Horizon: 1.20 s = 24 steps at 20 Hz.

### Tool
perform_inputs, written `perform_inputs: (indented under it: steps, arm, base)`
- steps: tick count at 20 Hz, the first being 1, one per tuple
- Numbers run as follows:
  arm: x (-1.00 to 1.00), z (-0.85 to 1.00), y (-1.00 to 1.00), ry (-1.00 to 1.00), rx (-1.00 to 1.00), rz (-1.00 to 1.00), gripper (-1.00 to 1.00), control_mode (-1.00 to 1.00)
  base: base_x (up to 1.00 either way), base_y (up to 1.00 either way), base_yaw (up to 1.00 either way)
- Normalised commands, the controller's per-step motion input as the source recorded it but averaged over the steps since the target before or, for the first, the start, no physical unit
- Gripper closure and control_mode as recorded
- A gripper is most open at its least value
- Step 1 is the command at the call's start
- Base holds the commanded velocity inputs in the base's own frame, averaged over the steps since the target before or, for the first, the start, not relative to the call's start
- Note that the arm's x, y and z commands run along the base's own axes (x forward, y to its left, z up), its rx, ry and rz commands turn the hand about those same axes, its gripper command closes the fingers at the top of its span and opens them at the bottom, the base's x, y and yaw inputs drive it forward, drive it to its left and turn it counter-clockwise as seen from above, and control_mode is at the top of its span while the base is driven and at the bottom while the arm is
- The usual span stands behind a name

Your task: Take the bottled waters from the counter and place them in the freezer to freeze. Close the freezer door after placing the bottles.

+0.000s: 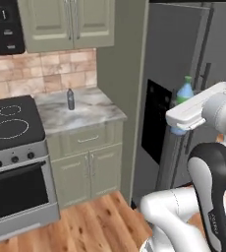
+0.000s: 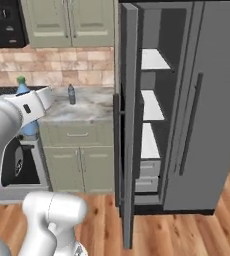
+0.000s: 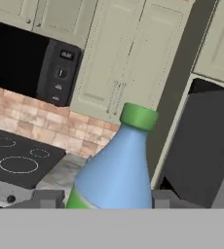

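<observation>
The clear blue bottle (image 1: 185, 91) with its green cap is held upright in mid-air, and my gripper (image 1: 181, 114) is shut on its body, in front of the freezer door (image 1: 159, 59) with the black dispenser panel. From the hand view the blue bottle (image 3: 116, 170) rises between my fingertips (image 3: 48, 198). The smoky grey bottle (image 1: 70, 99) stands on the marbled counter (image 1: 93, 113) near the wall. In the right base view the freezer door (image 2: 128, 100) stands open edge-on, baring the freezer's (image 2: 159, 30) white shelves and drawers; my gripper (image 2: 32, 107) holds the blue bottle (image 2: 22, 90) left of the counter (image 2: 92, 107).
A black glass stovetop (image 1: 9, 120) over an oven sits left of the counter, with a microwave (image 1: 4, 27) above it. Pale green wall cabinets (image 1: 68, 22) hang over the counter. The plain fridge door (image 2: 212, 100) is shut. Wooden floor (image 1: 100, 221) lies in front.
</observation>
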Motion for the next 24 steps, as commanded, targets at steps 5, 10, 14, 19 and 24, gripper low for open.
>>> perform_inputs:
  steps: [5, 10, 14, 19, 24]
  arm:
    - [0.0, 0.0, 0.0, 0.0, 0.0, 0.0, 1.0, 1.0]
    - [0.0, 0.0, 0.0, 0.0, 0.0, 0.0, 1.0, 1.0]
    - [0.0, 0.0, 0.0, 0.0, 0.0, 0.0, 1.0, 1.0]
    - [0.0, 0.0, 0.0, 0.0, 0.0, 0.0, 1.0, 1.0]
    - [0.0, 0.0, 0.0, 0.0, 0.0, 0.0, 1.0, 1.0]
  base:
    - [-0.09, -0.02, -0.79]
    - [0.0, 0.0, -0.78]
    - [-0.11, -0.19, -0.69]
    - [0.24, -0.14, -0.37]
    - [0.99, -0.62, 0.12]
